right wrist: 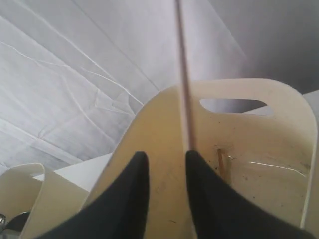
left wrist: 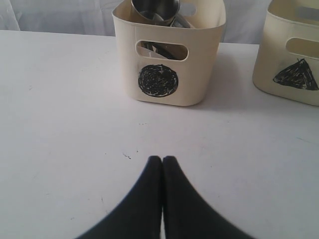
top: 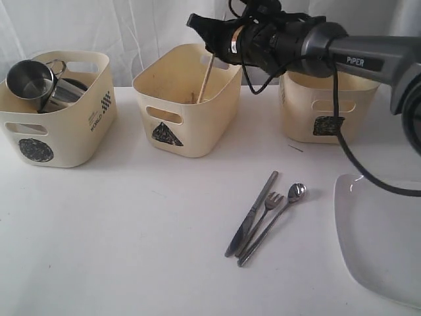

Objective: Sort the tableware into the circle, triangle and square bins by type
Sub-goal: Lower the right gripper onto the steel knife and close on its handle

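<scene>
Steel handled mugs (top: 33, 80) sit in the cream circle-marked bin (top: 66, 138) at ten o'clock. A wooden chopstick (top: 206, 78) leans in the cream triangle-marked bin (top: 197, 131) at twelve, with the right pincer (right wrist: 165, 154) released above it. The left pincer (left wrist: 162, 158) is clenched and empty. Unsorted at five lie the steel knife (top: 252, 214), fork (top: 272, 200), spoon (top: 297, 191) and white square plate (top: 381, 243).

2 mugs (top: 41, 82) in circle bin (top: 69, 135) | cutlery (top: 270, 203) left of plate (top: 381, 243)

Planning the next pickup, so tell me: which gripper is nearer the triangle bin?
Right. The right gripper hovers above the triangle bin; the left gripper is high over the table facing the circle bin, the triangle bin off to one side.
</scene>
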Tool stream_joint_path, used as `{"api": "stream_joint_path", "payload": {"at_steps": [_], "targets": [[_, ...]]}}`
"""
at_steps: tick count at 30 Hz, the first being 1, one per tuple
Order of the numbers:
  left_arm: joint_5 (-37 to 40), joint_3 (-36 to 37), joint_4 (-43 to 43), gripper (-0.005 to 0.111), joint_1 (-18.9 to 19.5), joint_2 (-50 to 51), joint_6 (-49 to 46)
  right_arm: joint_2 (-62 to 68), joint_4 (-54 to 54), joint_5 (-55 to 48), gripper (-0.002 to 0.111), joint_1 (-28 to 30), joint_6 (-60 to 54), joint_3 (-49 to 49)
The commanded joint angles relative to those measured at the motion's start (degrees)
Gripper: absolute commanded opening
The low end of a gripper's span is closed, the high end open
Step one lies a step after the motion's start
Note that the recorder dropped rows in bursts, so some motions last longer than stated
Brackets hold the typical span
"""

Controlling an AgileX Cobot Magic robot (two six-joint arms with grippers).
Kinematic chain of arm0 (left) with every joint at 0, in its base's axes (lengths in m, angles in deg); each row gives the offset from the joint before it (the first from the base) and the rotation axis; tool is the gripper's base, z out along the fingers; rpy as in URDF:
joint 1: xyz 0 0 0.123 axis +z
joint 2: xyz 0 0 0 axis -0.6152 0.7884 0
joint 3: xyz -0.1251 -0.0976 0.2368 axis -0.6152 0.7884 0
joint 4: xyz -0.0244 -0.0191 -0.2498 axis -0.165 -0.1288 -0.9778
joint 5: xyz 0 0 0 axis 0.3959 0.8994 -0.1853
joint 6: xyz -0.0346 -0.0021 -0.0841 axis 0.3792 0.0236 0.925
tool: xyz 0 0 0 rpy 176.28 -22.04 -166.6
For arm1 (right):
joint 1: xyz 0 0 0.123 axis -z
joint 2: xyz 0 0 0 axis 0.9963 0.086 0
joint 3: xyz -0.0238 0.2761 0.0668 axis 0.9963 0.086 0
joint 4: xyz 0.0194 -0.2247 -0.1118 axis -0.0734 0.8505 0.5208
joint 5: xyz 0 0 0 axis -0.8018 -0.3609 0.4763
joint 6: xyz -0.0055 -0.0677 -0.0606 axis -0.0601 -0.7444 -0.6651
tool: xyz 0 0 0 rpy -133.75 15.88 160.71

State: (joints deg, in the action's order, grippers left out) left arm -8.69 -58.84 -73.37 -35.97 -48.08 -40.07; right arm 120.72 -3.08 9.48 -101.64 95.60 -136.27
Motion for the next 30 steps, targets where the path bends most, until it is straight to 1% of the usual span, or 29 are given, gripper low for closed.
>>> {"api": "stream_joint_path", "payload": {"at_steps": [1, 2, 3, 5, 7, 8, 9, 10, 12, 13, 16, 19, 22, 24, 30], "targets": [[-0.23, 0.15, -0.62, 0.0, -0.41, -0.3, 0.23, -0.88, 0.71, -3.6, 0.041, 0.54, -2.65, -0.94], [-0.23, 0.15, -0.62, 0.0, -0.41, -0.3, 0.23, -2.64, 0.71, -8.95, 0.04, 0.27, -3.13, -0.78], [-0.23, 0.15, -0.62, 0.0, -0.41, -0.3, 0.23, -3.93, 0.26, -11.43, 0.039, -0.05, -4.62, -0.04], [-0.23, 0.15, -0.62, 0.0, -0.41, -0.3, 0.23, -9.13, -2.84, -16.17, 0.034, -0.62, -9.49, 5.53], [-0.23, 0.15, -0.62, 0.0, -0.41, -0.3, 0.23, -16.55, -8.26, -22.53, 0.03, -2.02, -18.13, 15.56], [-0.23, 0.15, -0.62, 0.0, -0.41, -0.3, 0.23, -19.34, -9.11, -24.42, 0.03, -2.88, -20.06, 19.55], [-0.23, 0.15, -0.62, 0.0, -0.41, -0.3, 0.23, -22.33, -9.83, -26.98, 0.03, -4.06, -20.17, 25.65], [-0.23, 0.15, -0.62, 0.0, -0.41, -0.3, 0.23, -23.74, -10.09, -28.01, 0.03, -4.81, -19.35, 28.31], [-0.23, 0.15, -0.62, 0.0, -0.41, -0.3, 0.23, -25.02, -10.09, -28.14, 0.031, -6.18, -12.5, 34.13], [-0.23, 0.15, -0.62, 0.0, -0.41, -0.3, 0.23, -25.02, -10.09, -26.91, 0.035, -6.82, -8.78, 36.0], [-0.23, 0.15, -0.62, 0.0, -0.41, -0.3, 0.23, -23.49, -9.74, -21.23, 0.05, -8.86, -6.35, 38.34], [-0.23, 0.15, -0.62, 0.0, -0.41, -0.3, 0.23, -21.64, -9.25, -20.43, 0.051, -9.13, -5.05, 38.34], [-0.23, 0.15, -0.62, 0.0, -0.41, -0.3, 0.23, -19.56, -5.61, -23.39, 0.051, -9.13, 1.12, 38.34], [-0.23, 0.15, -0.62, 0.0, -0.41, -0.3, 0.23, -18.49, -5.0, -23.66, 0.051, -9.13, 2.54, 38.34], [-0.23, 0.15, -0.62, 0.0, -0.41, -0.3, 0.23, -16.22, 2.35, -24.46, 0.051, -9.03, 10.15, 38.34]]}}
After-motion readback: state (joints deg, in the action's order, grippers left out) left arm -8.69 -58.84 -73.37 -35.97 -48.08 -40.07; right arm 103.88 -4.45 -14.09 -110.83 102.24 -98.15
